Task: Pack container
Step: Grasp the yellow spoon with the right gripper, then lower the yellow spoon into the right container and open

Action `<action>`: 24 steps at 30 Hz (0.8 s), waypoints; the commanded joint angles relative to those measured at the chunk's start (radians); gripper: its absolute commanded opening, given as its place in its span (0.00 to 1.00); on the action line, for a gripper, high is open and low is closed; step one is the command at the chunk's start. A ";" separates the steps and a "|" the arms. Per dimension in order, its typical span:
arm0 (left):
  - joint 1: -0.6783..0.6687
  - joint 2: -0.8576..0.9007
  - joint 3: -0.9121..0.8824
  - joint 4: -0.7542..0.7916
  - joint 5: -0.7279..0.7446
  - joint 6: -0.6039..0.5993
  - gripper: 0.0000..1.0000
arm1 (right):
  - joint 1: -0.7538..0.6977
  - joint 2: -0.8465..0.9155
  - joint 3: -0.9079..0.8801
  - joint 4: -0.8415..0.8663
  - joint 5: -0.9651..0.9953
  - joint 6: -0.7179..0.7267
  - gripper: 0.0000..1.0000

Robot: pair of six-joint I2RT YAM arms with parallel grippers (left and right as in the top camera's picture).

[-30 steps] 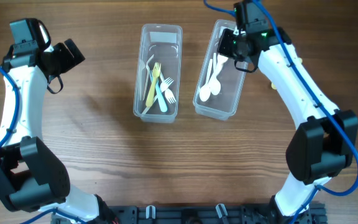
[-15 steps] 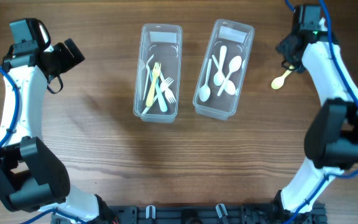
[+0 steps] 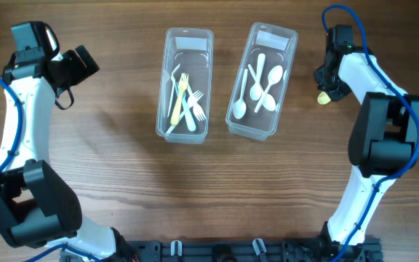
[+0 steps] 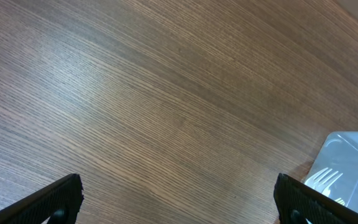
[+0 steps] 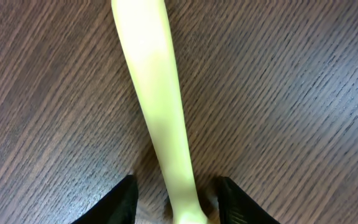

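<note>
From overhead, the yellow spoon (image 3: pixel 326 97) is seen flat on the desk (image 3: pixel 122 182), just to the right of the spoon container (image 3: pixel 294 45) and apart from it. The right fingers (image 3: pixel 321 77) are set directly over it, so only its bowl end shows and its pointing is hard to read here. The left fingers (image 3: pixel 82 64) are placed far off to the container's left, beyond the fork container (image 3: pixel 162 87); the right arm is plainly the nearer one.

In the left wrist view, the left fingers are spread wide over bare desk and nothing is held.

In the right wrist view, the spoon handle (image 5: pixel 157 124) is shown running lengthwise, slightly slanted, down between the right fingers. These are drawn narrow on either side of it, with a sliver of desk visible on each side, so no grip is made yet. A squeeze straight across the handle is judged to be what the pick-up needs.
</note>
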 commanded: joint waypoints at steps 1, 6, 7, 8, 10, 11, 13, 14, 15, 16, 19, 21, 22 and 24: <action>0.006 -0.019 0.001 0.002 -0.003 -0.008 1.00 | -0.029 0.065 -0.014 0.001 -0.020 0.018 0.24; 0.006 -0.019 0.001 0.002 -0.003 -0.008 1.00 | -0.076 0.065 -0.014 -0.022 -0.020 0.006 0.04; 0.006 -0.019 0.001 0.002 -0.003 -0.008 1.00 | -0.080 0.065 -0.014 -0.021 -0.020 -0.016 0.04; 0.006 -0.019 0.001 0.002 -0.003 -0.008 1.00 | -0.082 0.065 -0.014 -0.021 -0.019 -0.043 0.04; 0.006 -0.019 0.001 0.002 -0.003 -0.008 1.00 | -0.082 0.064 -0.013 -0.016 -0.020 -0.102 0.04; 0.006 -0.019 0.001 0.002 -0.003 -0.008 1.00 | -0.081 0.059 -0.006 -0.017 -0.020 -0.133 0.04; 0.006 -0.019 0.001 0.002 -0.003 -0.008 1.00 | -0.079 0.035 0.030 -0.019 -0.020 -0.175 0.04; 0.006 -0.019 0.001 0.002 -0.003 -0.008 1.00 | -0.076 0.010 0.061 -0.018 -0.020 -0.201 0.04; 0.006 -0.019 0.001 0.002 -0.003 -0.008 1.00 | -0.071 -0.010 0.084 -0.015 -0.021 -0.221 0.04; 0.006 -0.019 0.001 0.002 -0.003 -0.008 1.00 | -0.061 -0.041 0.121 -0.006 -0.042 -0.265 0.04; 0.006 -0.019 0.001 0.002 -0.003 -0.008 1.00 | -0.008 -0.133 0.151 0.061 -0.217 -0.377 0.04; 0.006 -0.019 0.001 0.002 -0.003 -0.008 1.00 | 0.026 -0.160 0.151 0.074 -0.259 -0.405 0.04; 0.006 -0.019 0.001 0.002 -0.003 -0.008 1.00 | 0.049 -0.172 0.151 0.078 -0.281 -0.428 0.04; 0.006 -0.019 0.001 0.002 -0.003 -0.008 1.00 | 0.109 -0.185 0.151 0.071 -0.314 -0.461 0.04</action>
